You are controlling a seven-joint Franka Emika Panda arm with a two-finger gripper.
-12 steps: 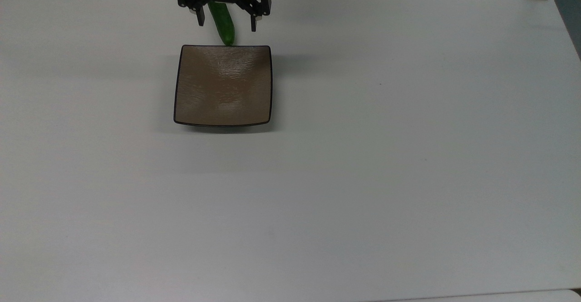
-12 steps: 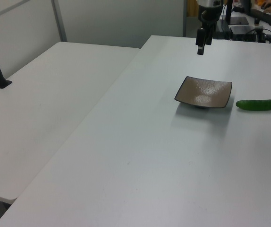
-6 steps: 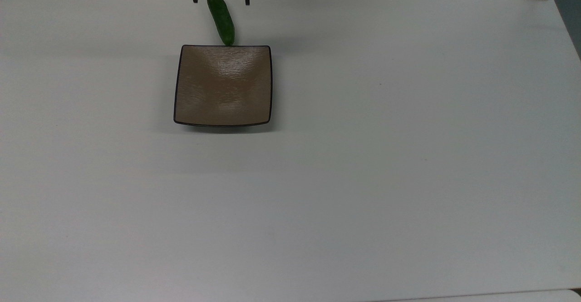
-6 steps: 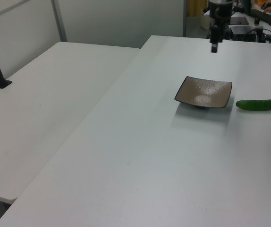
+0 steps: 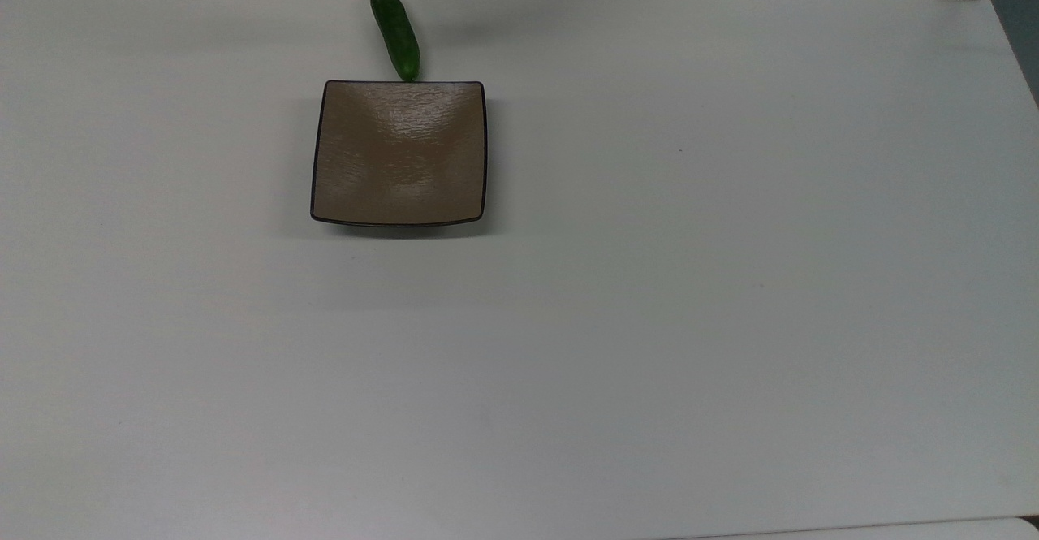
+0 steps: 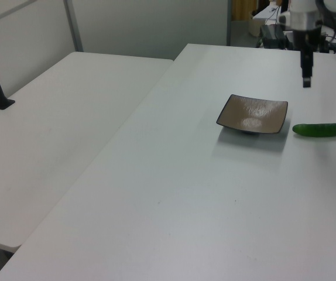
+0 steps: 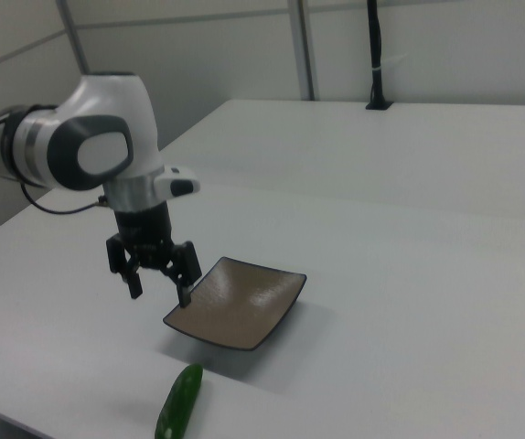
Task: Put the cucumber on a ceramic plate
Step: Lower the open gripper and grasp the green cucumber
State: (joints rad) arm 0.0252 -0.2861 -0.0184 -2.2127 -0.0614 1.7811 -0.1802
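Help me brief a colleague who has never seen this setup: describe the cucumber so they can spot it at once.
Start at the white table and find the square brown ceramic plate with its thin black rim. In the top view, the cucumber lies on the table just above the plate's upper edge, one end at the rim. It is the only dark green, elongated thing there, smooth with rounded ends.

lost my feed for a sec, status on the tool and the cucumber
Tool open, empty, hanging above the white table. Smooth dark green cucumber lies on the table beside the square brown ceramic plate, plate bare. Nothing in the way.
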